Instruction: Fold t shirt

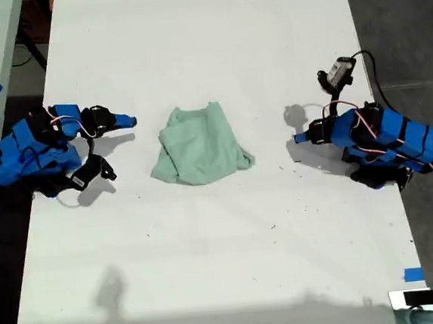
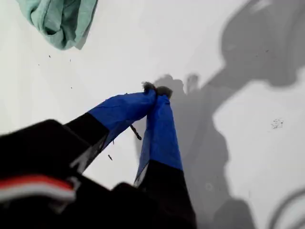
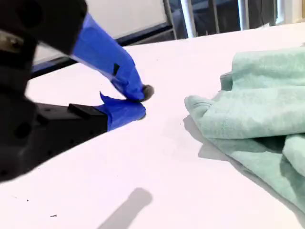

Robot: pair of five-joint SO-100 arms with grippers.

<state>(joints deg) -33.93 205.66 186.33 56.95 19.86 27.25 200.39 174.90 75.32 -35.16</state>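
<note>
Shirt point(image 1: 200, 146) bunched between both clenched, empty end effectors point(image 2: 156, 90) point(image 3: 141, 101): release first, pinch nearest edges, spread flat on surface point(image 1: 211, 268).

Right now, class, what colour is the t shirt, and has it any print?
Pale mint green, plain, no print: the t shirt, clearest in the exterior view.

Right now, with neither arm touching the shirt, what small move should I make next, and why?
Probably open the fingers of my second gripper and ease it toward the near edge of the wrinkled pale mint-green fabric t shirt. The shirt lies bunched on the white table, unfolded. My first gripper and the second are both shut on nothing.
</note>
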